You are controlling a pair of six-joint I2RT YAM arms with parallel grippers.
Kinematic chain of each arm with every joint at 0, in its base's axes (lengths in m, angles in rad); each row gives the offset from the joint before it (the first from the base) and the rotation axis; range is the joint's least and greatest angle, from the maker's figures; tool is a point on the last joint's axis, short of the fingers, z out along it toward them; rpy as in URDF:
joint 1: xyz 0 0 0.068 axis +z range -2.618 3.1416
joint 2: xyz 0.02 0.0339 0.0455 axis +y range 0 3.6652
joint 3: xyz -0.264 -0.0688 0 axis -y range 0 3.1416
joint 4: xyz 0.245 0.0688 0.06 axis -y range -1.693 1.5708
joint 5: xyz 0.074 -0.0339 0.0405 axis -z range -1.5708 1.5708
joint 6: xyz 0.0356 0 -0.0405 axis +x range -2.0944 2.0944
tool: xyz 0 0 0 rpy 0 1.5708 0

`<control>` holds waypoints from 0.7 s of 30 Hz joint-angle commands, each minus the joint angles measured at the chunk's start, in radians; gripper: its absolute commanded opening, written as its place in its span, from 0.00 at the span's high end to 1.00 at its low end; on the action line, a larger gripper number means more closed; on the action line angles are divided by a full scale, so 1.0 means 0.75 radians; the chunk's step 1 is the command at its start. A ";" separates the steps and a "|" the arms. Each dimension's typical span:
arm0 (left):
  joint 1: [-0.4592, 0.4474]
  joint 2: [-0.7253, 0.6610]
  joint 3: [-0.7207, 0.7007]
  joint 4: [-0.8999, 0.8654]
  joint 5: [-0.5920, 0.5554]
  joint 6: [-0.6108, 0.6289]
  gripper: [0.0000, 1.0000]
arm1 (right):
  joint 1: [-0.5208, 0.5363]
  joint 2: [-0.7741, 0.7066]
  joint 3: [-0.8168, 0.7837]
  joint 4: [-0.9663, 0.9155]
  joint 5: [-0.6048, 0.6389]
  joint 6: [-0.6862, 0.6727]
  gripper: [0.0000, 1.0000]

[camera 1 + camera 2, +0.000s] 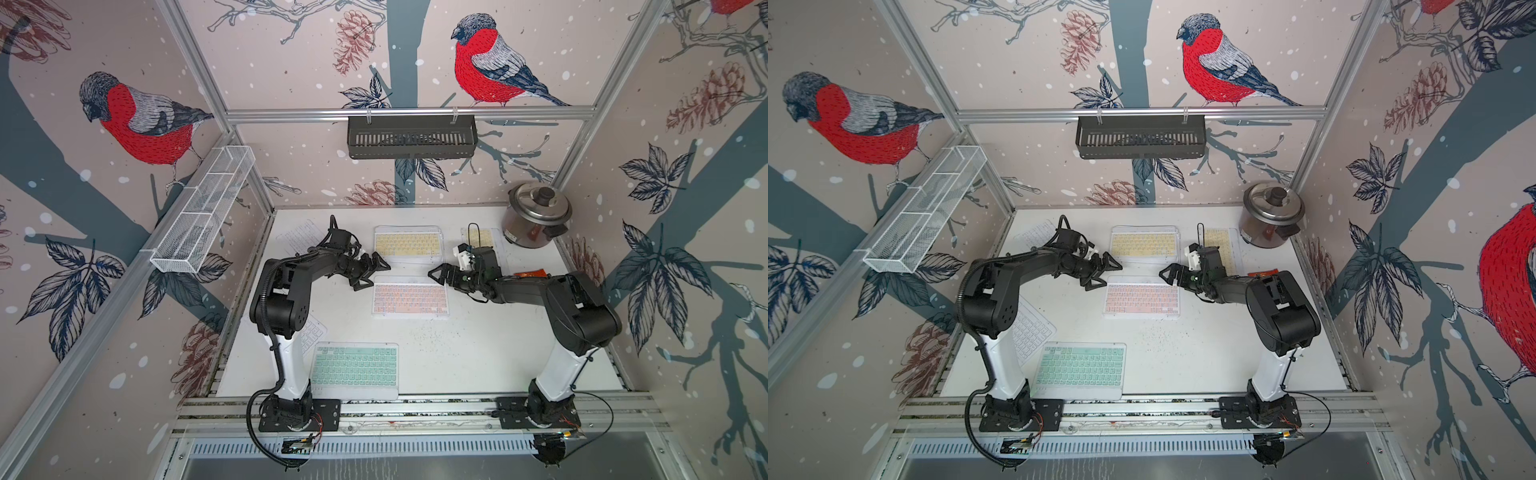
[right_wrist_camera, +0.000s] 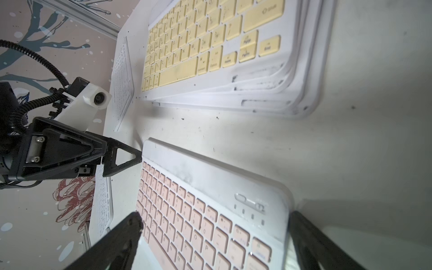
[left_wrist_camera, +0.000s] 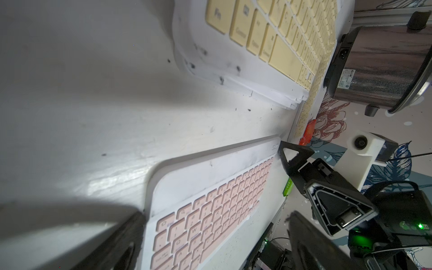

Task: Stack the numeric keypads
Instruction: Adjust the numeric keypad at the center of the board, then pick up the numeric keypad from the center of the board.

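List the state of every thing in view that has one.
left gripper, open, empty.
right gripper, open, empty.
pink keypad, flat, unstacked.
yellow keypad, topmost of a stack.
mint keypad, flat, unstacked.
white keypad, flat, partly under the left arm.
rice cooker, lid on.

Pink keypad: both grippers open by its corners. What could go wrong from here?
The pink keypad lies flat on the table; the left gripper or right gripper may slide over its thin edge rather than catch it.
If one end lifts first, it could tilt and slip out.
The yellow-keyed stack is stepped at its edges; another keypad may sit crooked.
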 commanded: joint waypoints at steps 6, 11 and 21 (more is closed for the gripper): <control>0.005 0.016 -0.037 -0.106 -0.176 0.031 0.04 | -0.004 0.037 -0.081 -0.075 -0.064 0.056 0.00; 0.004 0.040 -0.033 -0.104 -0.167 0.035 0.04 | -0.006 0.038 -0.150 0.084 -0.158 0.125 0.00; -0.010 0.040 -0.060 -0.057 -0.149 0.001 0.04 | 0.010 -0.007 -0.260 0.416 -0.313 0.227 0.00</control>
